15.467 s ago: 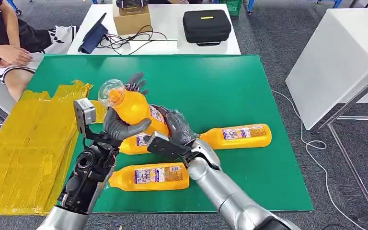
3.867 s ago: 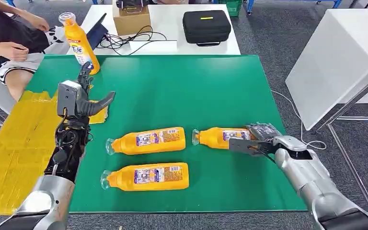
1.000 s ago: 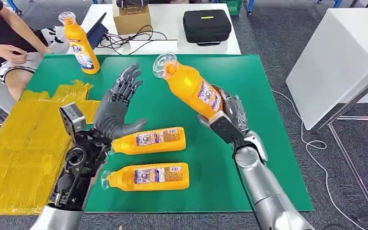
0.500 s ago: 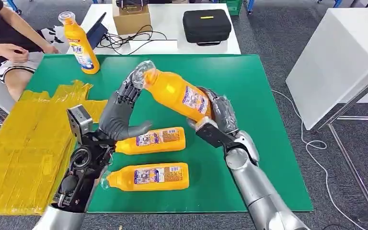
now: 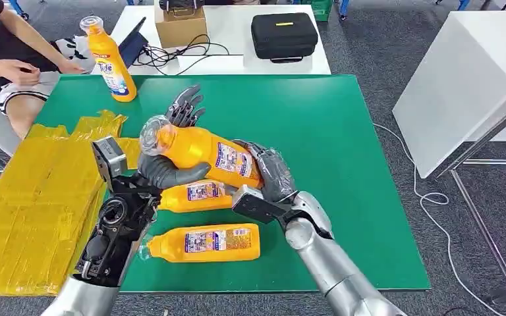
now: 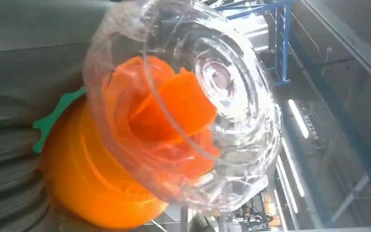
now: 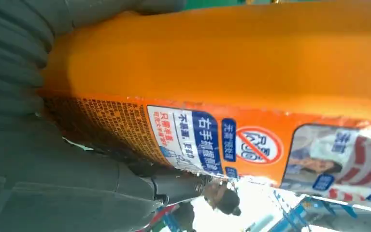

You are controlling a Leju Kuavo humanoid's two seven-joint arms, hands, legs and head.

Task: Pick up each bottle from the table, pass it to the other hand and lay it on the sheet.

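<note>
Bottle [image 5: 201,153], orange with a clear cap and a printed label, is tilted in the air above the green tabletop [image 5: 342,164]. The right robot hand [image 5: 270,178] grips its base; the left robot hand [image 5: 171,148] cups its neck, thumb under, fingers spread behind. Two more bottles [image 5: 204,242] lie below, a fourth [image 5: 109,59] stands at the far edge. A yellow sheet [image 5: 33,204] lies left. A white table [image 5: 237,39] carries a black case [image 5: 283,36].

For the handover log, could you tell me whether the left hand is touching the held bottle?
Touching: head view shows the left hand cupping the held bottle under its neck.
</note>
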